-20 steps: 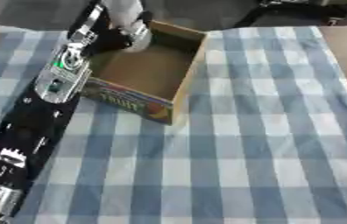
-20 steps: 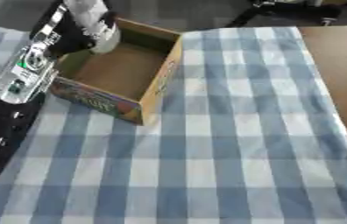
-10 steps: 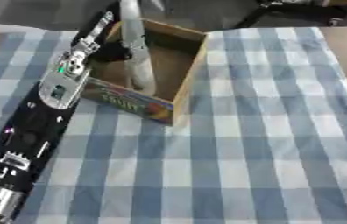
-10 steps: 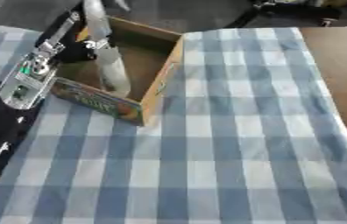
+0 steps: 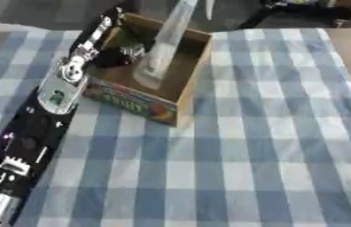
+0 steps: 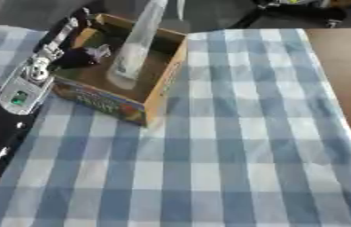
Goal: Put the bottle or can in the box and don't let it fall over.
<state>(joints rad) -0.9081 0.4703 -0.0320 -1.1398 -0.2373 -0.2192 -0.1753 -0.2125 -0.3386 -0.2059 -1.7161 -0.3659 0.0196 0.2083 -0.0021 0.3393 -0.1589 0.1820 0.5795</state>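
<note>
Black and silver, the left hand (image 5: 126, 54) sits inside the cardboard box (image 5: 185, 84), just left of the clear bottle (image 5: 161, 48); its fingers are open and grip nothing. The bottle leans to the right in the box. Judged step: release. Next: withdraw the hand without tipping the bottle.

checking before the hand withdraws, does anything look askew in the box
Yes: the bottle leans to the right inside the box, with the left hand beside it.
</note>
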